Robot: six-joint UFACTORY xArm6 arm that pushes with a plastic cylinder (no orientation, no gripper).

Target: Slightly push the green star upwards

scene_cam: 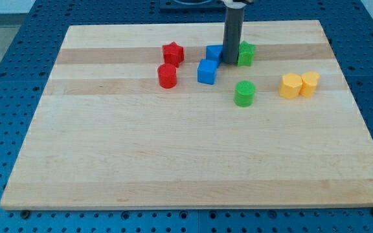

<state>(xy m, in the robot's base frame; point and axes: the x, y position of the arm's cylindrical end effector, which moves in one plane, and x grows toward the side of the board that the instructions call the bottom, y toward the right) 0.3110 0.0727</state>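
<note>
The green star [246, 53] sits near the view's top, right of centre, on the wooden board [173, 149]. My rod comes down from the top and my tip [230, 62] rests just left of the green star, touching or nearly touching it. A blue block [214, 54] stands right behind the rod on its left, partly hidden. A blue cube [206, 72] lies lower left of my tip. A green cylinder [244, 93] lies below my tip.
A red star-like block [173, 53] and a red cylinder [167, 76] stand left of the blue blocks. Two yellow blocks [291, 85] [309, 84] sit side by side at the right. The board lies on a blue perforated table.
</note>
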